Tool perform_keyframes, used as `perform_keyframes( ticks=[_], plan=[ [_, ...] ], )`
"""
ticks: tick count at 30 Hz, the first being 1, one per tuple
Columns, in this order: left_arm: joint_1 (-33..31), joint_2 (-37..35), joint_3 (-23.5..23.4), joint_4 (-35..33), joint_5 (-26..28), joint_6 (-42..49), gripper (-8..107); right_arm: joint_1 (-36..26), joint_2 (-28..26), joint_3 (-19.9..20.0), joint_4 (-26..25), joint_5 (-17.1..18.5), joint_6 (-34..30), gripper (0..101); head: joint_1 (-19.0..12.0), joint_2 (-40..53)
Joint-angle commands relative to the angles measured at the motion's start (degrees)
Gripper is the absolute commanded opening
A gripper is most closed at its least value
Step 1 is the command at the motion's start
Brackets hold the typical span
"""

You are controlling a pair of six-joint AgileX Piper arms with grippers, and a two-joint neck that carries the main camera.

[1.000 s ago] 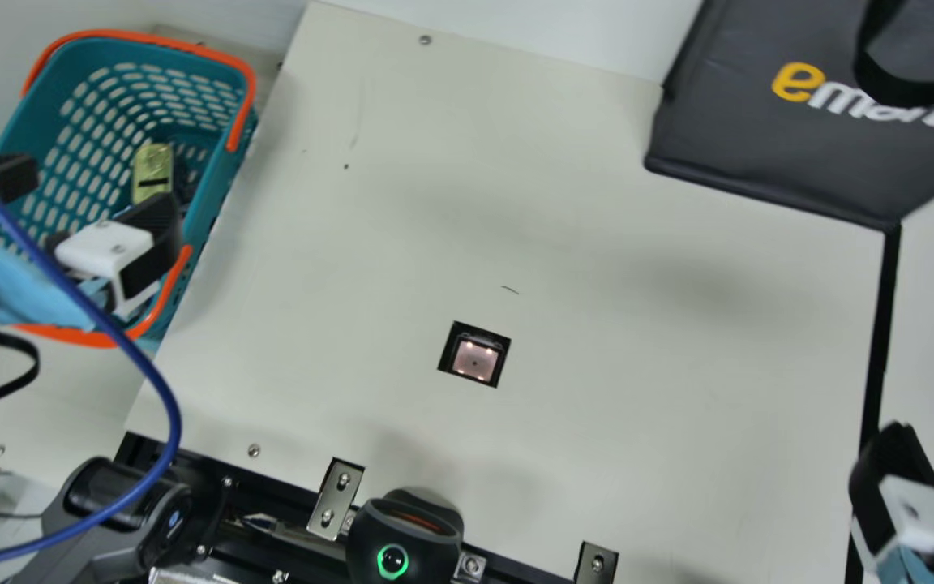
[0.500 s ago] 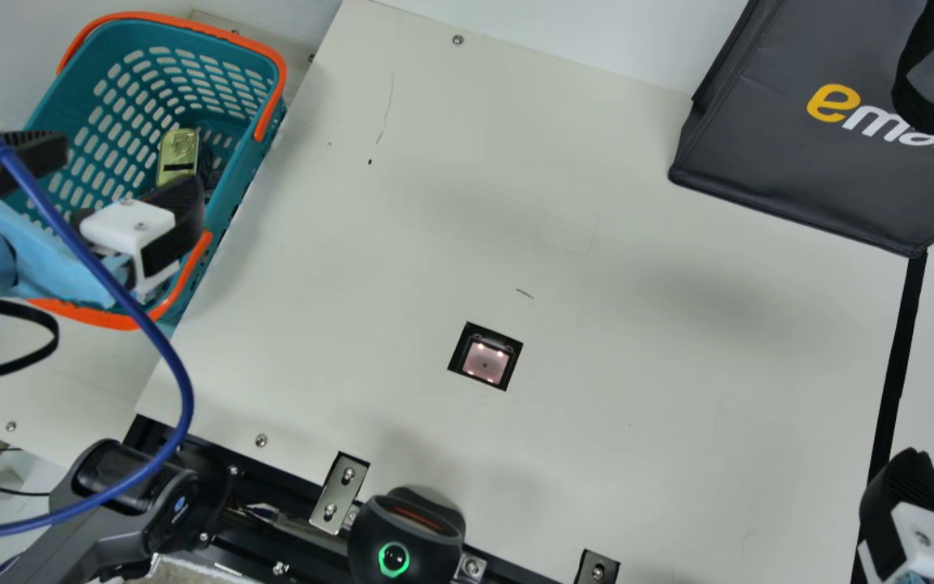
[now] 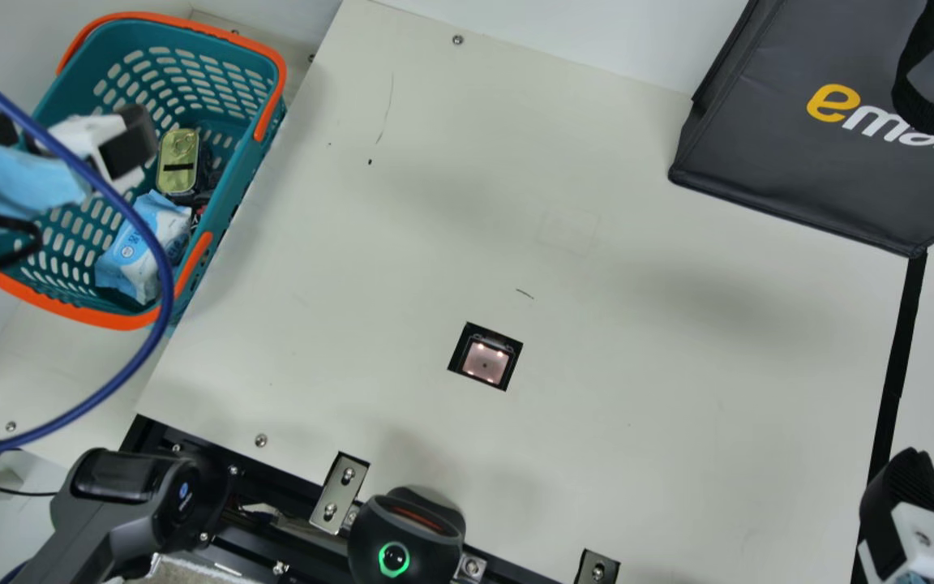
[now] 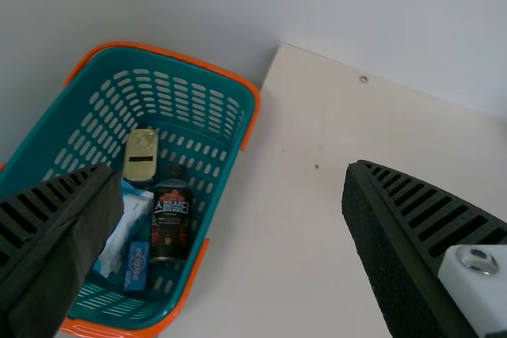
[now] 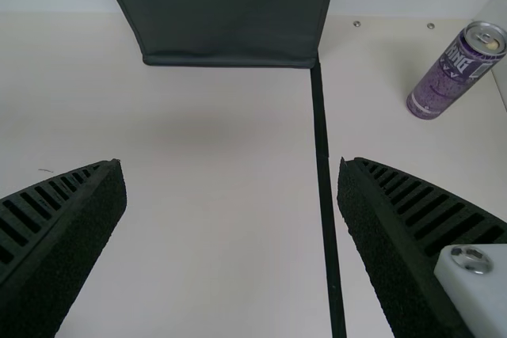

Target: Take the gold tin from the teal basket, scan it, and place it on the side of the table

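Tin (image 3: 178, 161) inside basket (image 3: 246, 182); left hand (image 3: 70, 131), spread wide, seemingly above its edge.

1 teal basket (image 3: 250, 191), orange-rimmed, upper left, beside the table. contents: 1 gold tin (image 3: 177, 161); 1 blue-and-white packet (image 3: 143, 251), near the tin; 1 dark item, partly seen, against the tin's side.

1 left gripper (image 3: 66, 130), over the basket, 2 fingers apart. 1 blue cable (image 3: 164, 284), looped in front of the basket.

1 cream table (image 3: 613, 349), with 1 lit square window (image 3: 485, 362), black surround. 1 rounded black device (image 3: 406, 539), green ring, lower edge.

1 dark grey bag (image 3: 799, 170), upper right, with handle. 1 black strip (image 3: 893, 381), running from the bag towards 1 right gripper (image 3: 909, 507), lower right.
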Motion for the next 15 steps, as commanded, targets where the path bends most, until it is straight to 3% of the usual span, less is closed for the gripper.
perform_keyframes(
  ticks=[1,15],
  plan=[
    [5.16,1.69,-0.11,-1.03,-0.84,2.64,90,0.00,0.00,0.00,0.00,0.00,0.00,95,-1.66,0.14],
    [21.91,17.95,-3.69,-10.58,-4.74,29.21,90,0.00,0.00,0.00,0.00,0.06,0.00,95,-1.66,0.14]
  ],
)
